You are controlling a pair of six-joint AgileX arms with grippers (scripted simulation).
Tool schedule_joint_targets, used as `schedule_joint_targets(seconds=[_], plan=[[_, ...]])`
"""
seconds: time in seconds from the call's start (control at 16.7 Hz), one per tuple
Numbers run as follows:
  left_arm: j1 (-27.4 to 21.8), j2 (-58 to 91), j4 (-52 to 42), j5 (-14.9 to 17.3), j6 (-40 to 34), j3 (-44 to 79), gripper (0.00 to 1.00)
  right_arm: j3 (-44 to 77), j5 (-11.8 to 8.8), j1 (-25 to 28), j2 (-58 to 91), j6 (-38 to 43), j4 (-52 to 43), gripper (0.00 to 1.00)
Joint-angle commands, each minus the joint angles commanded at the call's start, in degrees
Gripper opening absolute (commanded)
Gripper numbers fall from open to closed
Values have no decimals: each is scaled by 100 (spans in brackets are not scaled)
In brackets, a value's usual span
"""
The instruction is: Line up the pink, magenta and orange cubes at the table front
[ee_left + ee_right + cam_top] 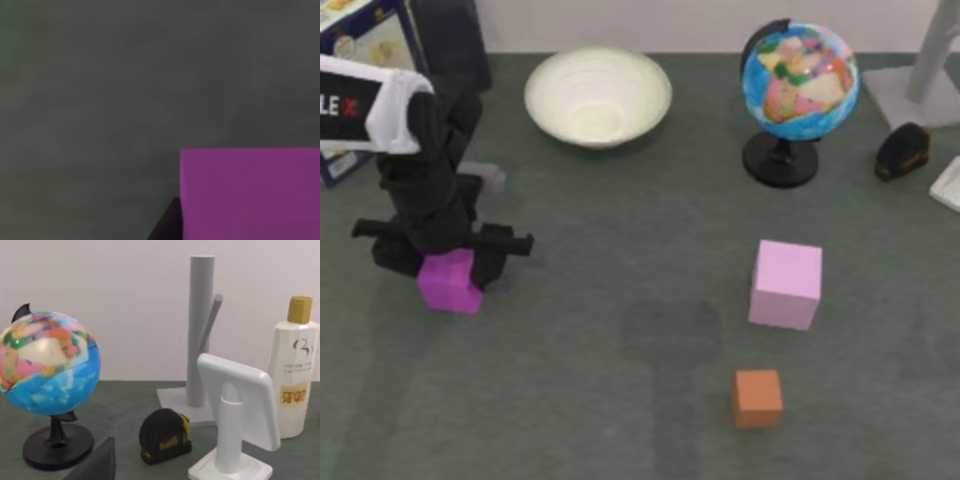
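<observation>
Your left gripper sits over the magenta cube at the table's left side, its fingers either side of the cube; whether they already press on it cannot be told.

Make sure both fingers bear flat on opposite faces before you lift, then carry the cube to the near edge of the table and set it square, in line with the orange cube, which lies near-right, and the pink cube just beyond it. Your right arm is parked off to the far right, only a fingertip of its gripper visible. Readable writing is scant: partial white letters "LE" on the left arm, and blurred print on a white bottle.
</observation>
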Motion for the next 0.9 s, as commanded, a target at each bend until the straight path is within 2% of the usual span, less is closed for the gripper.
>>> schedule_joint_targets(seconds=[0.18,0.6,0.9], plan=[[-6,-176,-155,-3,13,103,0,0,0,0,0,0,0,100],[95,-753,-1394,-12,-4,751,0,0,0,0,0,0,0,100],[59,-755,-1417,-14,-9,762,0,0,0,0,0,0,0,100]])
